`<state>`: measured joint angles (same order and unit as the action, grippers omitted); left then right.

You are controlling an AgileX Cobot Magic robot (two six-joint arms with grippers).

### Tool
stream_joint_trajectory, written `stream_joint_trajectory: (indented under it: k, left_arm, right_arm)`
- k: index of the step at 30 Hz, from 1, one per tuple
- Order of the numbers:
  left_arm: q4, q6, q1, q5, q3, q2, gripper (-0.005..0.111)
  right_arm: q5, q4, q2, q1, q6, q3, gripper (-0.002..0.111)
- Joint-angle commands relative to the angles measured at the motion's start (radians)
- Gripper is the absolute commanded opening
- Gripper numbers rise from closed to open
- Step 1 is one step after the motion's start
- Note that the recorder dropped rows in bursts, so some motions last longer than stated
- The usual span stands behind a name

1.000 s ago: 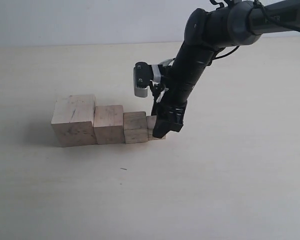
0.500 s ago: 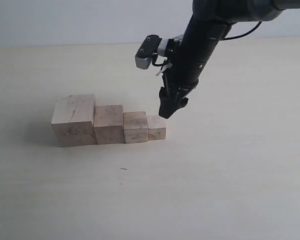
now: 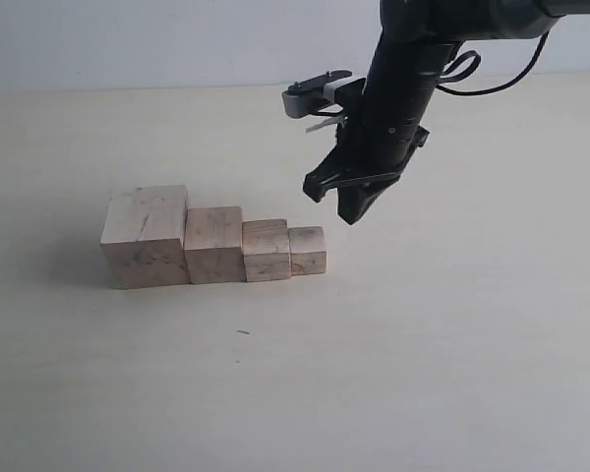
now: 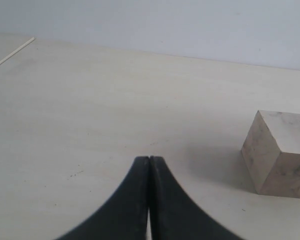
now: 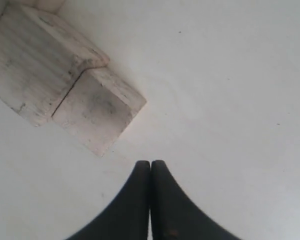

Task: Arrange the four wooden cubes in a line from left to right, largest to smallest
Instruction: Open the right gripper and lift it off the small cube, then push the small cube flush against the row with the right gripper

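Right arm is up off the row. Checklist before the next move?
1. Order, left to right: largest cube, second cube, third cube, smallest cube: ok.
2. Neighbours touching, no gaps visible: ok.
3. Front faces flush: cannot tell.
4. Clearance: right tool is above and to the right of the smallest cube, not touching it: ok.
5. Grip state: right tool shut, holding nothing: ok.
6. Other arm: left tool shut, holding nothing, apart from the largest cube: ok.
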<state>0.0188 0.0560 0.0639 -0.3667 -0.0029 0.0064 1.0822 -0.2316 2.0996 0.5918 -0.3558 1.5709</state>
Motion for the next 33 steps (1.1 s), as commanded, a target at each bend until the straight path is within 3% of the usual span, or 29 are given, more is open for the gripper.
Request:
stream_joint_trajectory:
  k: [1, 33]
  left_arm:
    - [0.0, 0.004, -0.006, 0.012, 0.003, -0.006, 0.0]
    - [0.0, 0.004, -0.006, 0.012, 0.003, -0.006, 0.0]
  right_arm:
    - [-0.013, 0.011, 0.034, 0.001, 0.098, -0.001, 0.0]
    - [0.013, -0.151, 0.102, 0.001, -0.018, -0.001, 0.0]
